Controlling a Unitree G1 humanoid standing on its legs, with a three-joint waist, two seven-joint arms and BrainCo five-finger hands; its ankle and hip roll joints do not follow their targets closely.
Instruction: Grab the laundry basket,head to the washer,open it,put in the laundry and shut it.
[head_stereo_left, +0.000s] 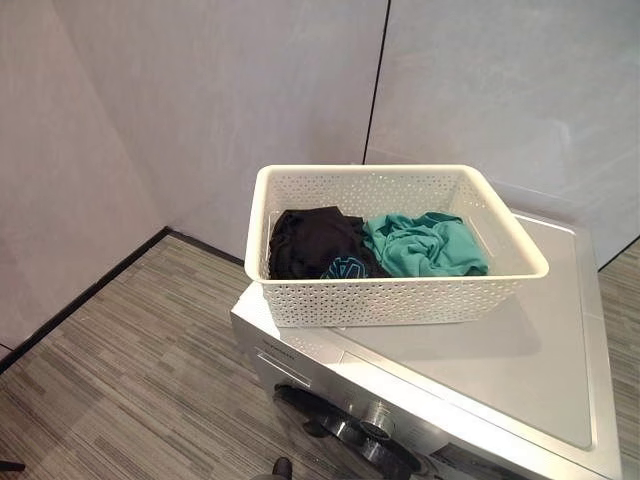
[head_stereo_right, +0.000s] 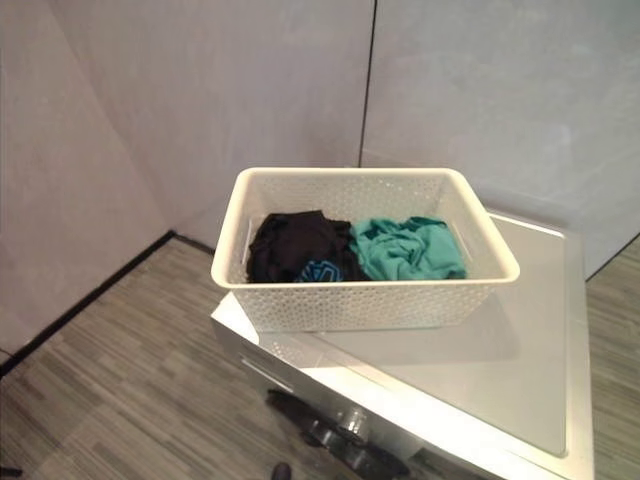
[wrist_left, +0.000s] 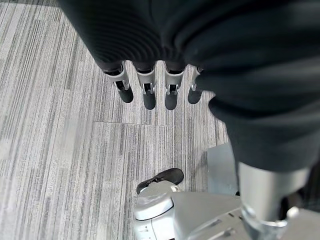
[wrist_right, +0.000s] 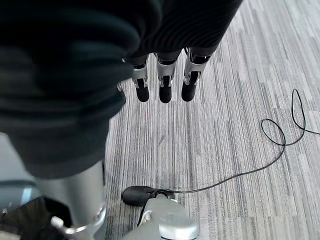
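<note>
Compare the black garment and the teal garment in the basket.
The black garment is dark, with a small blue printed patch near its front edge; the teal garment is plain green-blue. The black garment lies in the left half of the white laundry basket, the teal garment in the right half. Both are crumpled, touch at the middle, and sit below the basket's rim, with the basket resting on the washer.

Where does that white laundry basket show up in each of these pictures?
Left eye view: laundry basket at centre, on the washer.
Right eye view: basket at centre, slightly further left.
Wrist views: floor beneath each hand, no basket.
Shared landmark: teal garment inside.
</note>
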